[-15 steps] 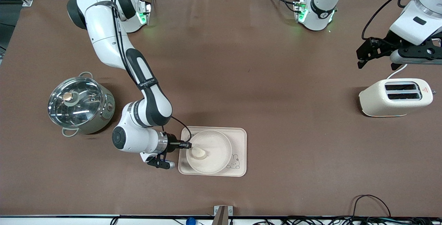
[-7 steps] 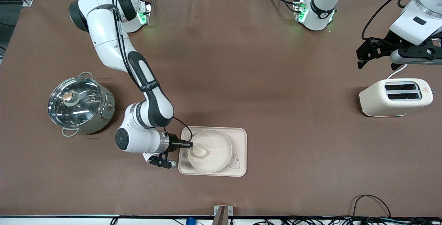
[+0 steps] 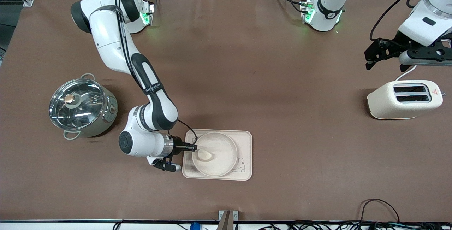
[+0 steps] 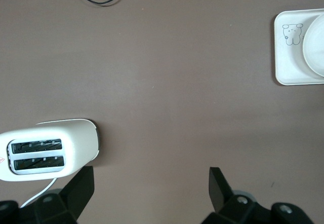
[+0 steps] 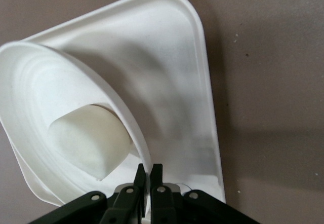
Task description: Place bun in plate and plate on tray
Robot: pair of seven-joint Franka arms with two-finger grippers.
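Item: bun, pale half-moon lump, lying in the plate toward the rim on the right arm's side. In the right wrist view, bun in full view inside the plate's raised rim.

Item: plate, round, cream-white, resting on the tray, covering most of it. Tray rectangular, rounded corners, lying on the brown worktop toward the front camera's edge.

Item: right tool, low at the plate's rim on the right arm's end. Fingers pinched tight on the plate's rim, one on each face of it.

Item: left tool, fingers spread wide with nothing between them, hanging over the worktop at the left arm's end, just by the toaster; arm waiting.

Surroundings: steel pot with glass lid and knob, toward the right arm's end of the worktop, well apart from the tray. Cream two-slot toaster toward the left arm's end, a white cord trailing from it. Black cables at the worktop's near edge.

Cut off or hidden: tray corner and plate edge clipped at the frame border in the left wrist view. Tray edge at the right arm's end partly covered by the right tool.

Markings: small bunny drawing on the tray's corner; lettering beside it too small to read. Red warning triangle on the toaster's top.
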